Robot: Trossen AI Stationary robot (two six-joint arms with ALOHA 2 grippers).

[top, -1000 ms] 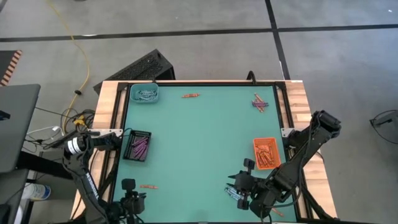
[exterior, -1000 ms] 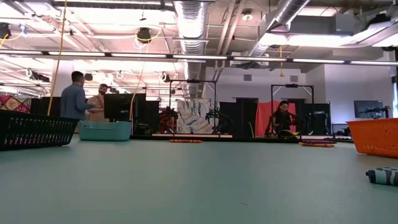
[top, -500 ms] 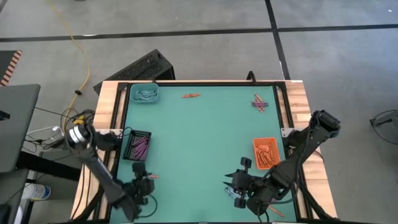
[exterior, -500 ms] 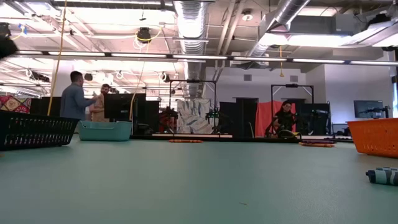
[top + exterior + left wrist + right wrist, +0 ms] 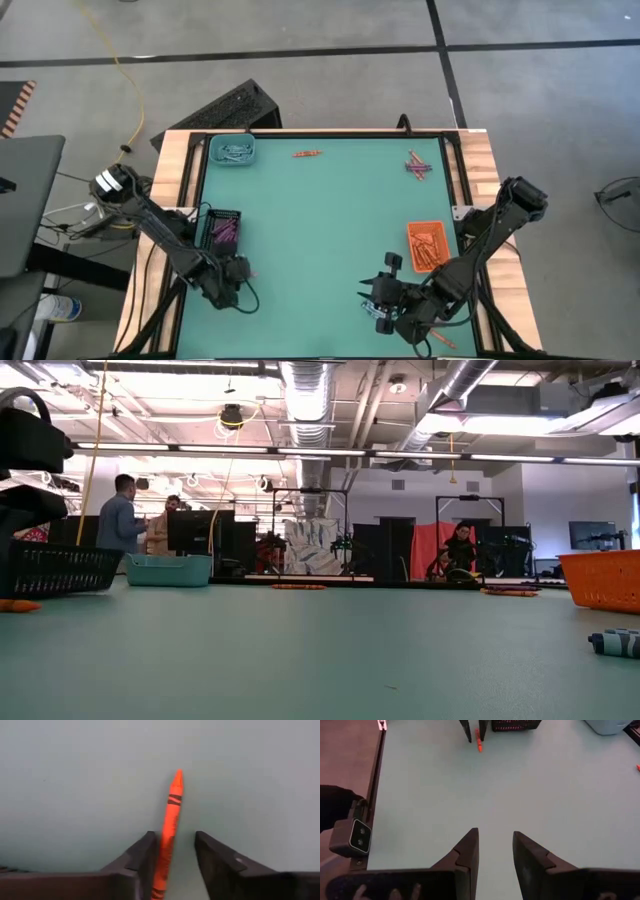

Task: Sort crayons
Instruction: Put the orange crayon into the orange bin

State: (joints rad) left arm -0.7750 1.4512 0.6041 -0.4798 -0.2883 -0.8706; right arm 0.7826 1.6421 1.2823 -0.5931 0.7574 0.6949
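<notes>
Orange crayon [image 5: 170,825] lies on worktop near left edge, beside black tray [image 5: 222,233], between spread fingers of left gripper [image 5: 172,851]. Pickup step, looks like; next needs squeeze, lift, carry to orange tray [image 5: 427,246]. Right gripper [image 5: 494,851] spread, idle near front edge.

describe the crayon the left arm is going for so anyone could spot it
On the green table, go to the black tray near the left edge. Just nearside of it, between the left end effector fingers, lies one orange crayon, alone, outside any tray.

The green table [image 5: 320,230] carries a teal tray [image 5: 232,151] at eleven o'clock and a black tray [image 5: 222,233] at nine. An orange tray [image 5: 427,246] sits at four, with loose crayons [image 5: 418,166] at one.
</notes>
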